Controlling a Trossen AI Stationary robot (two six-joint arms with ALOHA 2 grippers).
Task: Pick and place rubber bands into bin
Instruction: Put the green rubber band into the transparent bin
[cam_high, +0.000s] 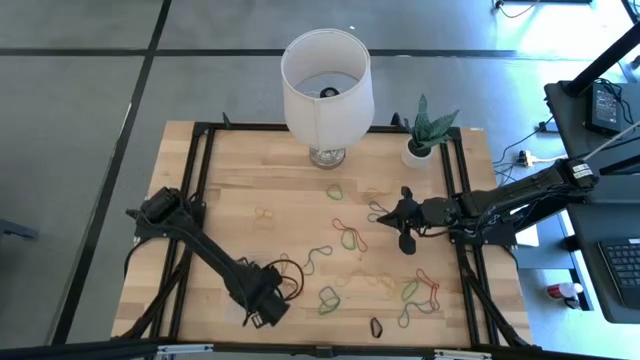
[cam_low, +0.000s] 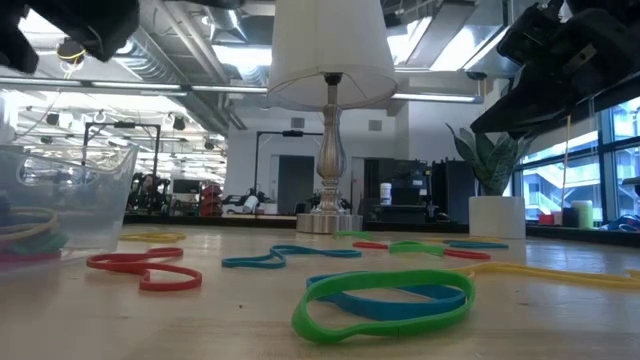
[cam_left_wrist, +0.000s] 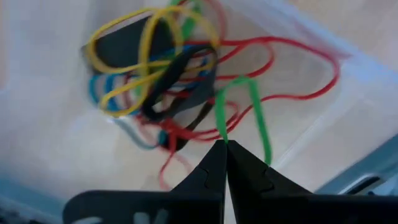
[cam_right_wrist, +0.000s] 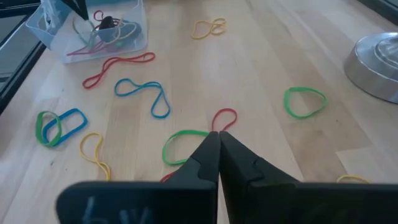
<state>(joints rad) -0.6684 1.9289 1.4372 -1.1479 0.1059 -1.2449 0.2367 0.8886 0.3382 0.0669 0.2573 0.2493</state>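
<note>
The left gripper's (cam_left_wrist: 225, 144) jaws are pressed together, pinching the end of a green rubber band (cam_left_wrist: 239, 112) that hangs over the tangle already in the clear bin (cam_high: 283, 280). The right gripper's (cam_right_wrist: 218, 133) jaws are also closed, empty, hovering over the desk (cam_high: 250, 185). A red loop (cam_right_wrist: 224, 116) and a green loop (cam_right_wrist: 181, 144) lie just ahead of its tips, so the right arm is nearer the loose bands.

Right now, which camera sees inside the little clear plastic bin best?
The left wrist view: it looks straight into the clear plastic bin, showing tangled bands. The right wrist view shows it small, the low view only its side wall; in the high view the arm covers it.
</note>
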